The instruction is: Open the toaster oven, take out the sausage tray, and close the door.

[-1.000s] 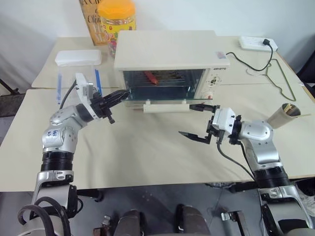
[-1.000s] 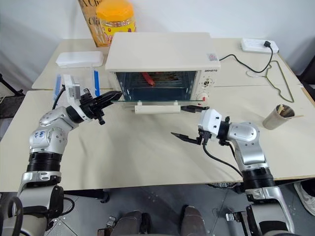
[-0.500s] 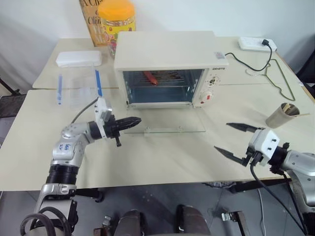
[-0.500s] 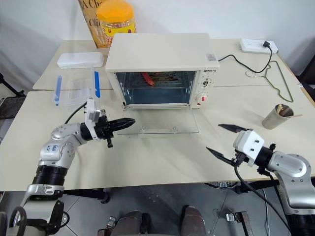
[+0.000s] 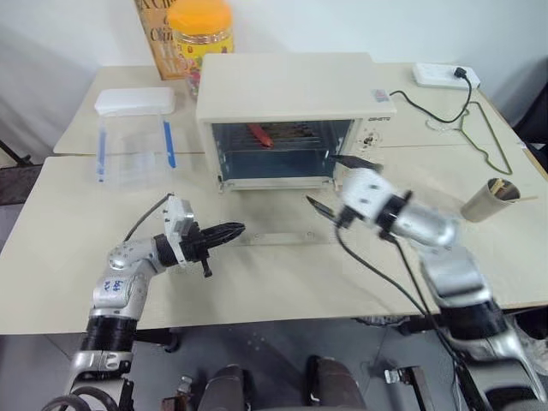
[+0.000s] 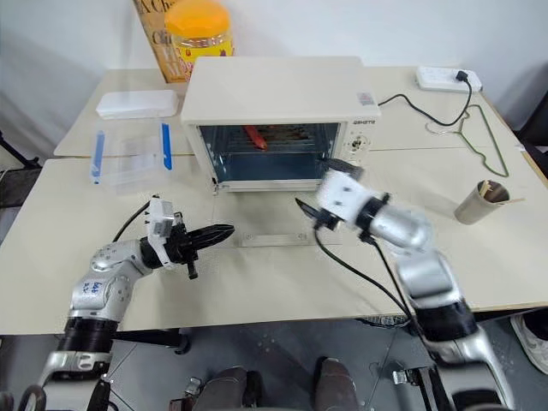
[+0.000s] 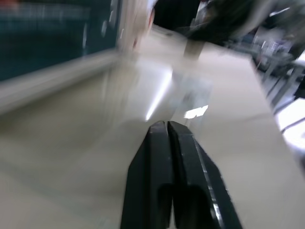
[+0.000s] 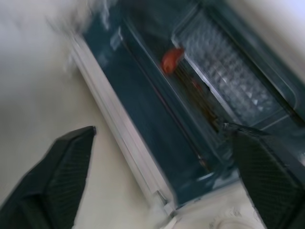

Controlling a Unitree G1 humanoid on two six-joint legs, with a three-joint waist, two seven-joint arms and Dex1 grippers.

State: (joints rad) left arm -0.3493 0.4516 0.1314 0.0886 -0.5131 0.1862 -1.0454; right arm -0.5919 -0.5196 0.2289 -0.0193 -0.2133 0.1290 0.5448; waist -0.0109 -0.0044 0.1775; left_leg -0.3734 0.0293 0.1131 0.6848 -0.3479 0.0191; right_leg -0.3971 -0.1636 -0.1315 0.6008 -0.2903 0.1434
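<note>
The sausage tray [image 5: 287,134] is sitting half-hidden inside the toaster oven [image 5: 291,120] on the cream counter [image 5: 257,274]; the right pincer [image 5: 336,182] is gaping wide, the left pincer [image 5: 229,230] nearly closed, empty.

You face a cream desk [image 5: 257,282] made of joined tabletops, with seams between them. A plain white wall [image 5: 77,34] stands behind its far edge. Below the near edge you see grey floor [image 5: 282,342]. The light falls soft and even across the desk.

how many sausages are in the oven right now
1. A single red sausage lies on the sausage tray inside the open toaster oven, toward its back left. Others could be hidden deeper inside.
</note>
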